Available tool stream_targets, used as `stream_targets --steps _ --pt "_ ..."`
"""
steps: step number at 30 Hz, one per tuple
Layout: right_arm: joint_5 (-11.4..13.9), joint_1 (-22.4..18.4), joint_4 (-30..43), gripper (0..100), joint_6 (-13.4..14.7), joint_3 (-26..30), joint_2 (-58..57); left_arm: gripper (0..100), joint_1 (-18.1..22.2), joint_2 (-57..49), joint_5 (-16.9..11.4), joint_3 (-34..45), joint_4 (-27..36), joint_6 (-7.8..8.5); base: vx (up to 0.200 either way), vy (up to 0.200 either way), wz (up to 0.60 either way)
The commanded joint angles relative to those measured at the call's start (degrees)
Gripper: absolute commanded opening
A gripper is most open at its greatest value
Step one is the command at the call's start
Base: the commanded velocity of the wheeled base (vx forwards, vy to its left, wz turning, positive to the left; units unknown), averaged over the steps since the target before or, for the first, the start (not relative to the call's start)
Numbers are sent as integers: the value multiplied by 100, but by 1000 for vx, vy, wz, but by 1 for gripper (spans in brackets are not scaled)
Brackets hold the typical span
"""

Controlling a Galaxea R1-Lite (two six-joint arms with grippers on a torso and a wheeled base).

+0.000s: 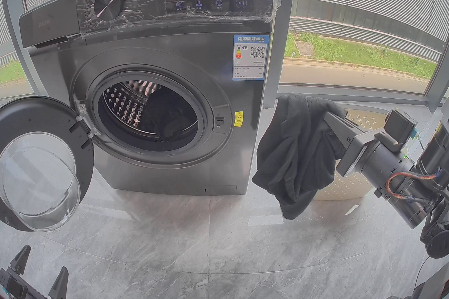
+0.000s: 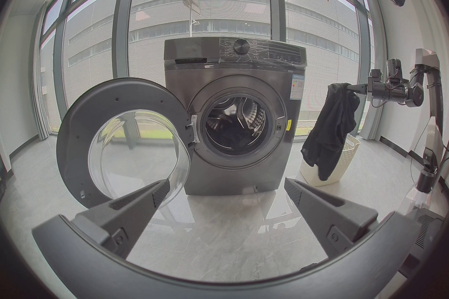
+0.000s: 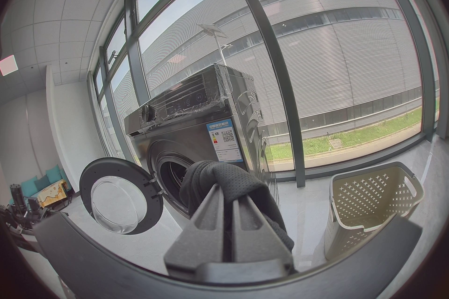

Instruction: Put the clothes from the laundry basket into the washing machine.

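Note:
A grey front-loading washing machine (image 1: 154, 80) stands with its round door (image 1: 39, 164) swung open to the left; something dark lies inside the drum (image 1: 168, 120). My right gripper (image 1: 329, 120) is shut on a black garment (image 1: 294, 150) that hangs in the air to the right of the machine, above the floor. The cream laundry basket (image 1: 355, 183) sits behind and below the garment, by the window. In the right wrist view the gripper (image 3: 228, 202) pinches the cloth (image 3: 234, 181) and the basket (image 3: 369, 206) looks empty. My left gripper (image 2: 224, 195) is open, low at the front left.
The open door (image 2: 121, 141) juts out over the floor in front of my left gripper. Large windows (image 1: 365, 10) and a metal pillar (image 1: 280, 19) stand behind the machine. Pale tiled floor (image 1: 210, 239) stretches in front of it.

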Motion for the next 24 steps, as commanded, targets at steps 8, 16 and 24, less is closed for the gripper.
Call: stream_targets --steps 8,16,24 --pt "10 -16 -2 0 -1 8 50 100 0 -101 -3 101 -1 -1 0 200 0" --pt "10 -25 -2 0 8 17 50 100 0 -101 -3 101 -1 -1 0 200 0" --pt "45 -16 -2 0 8 70 50 100 0 -101 -3 92 -1 -1 0 200 0"
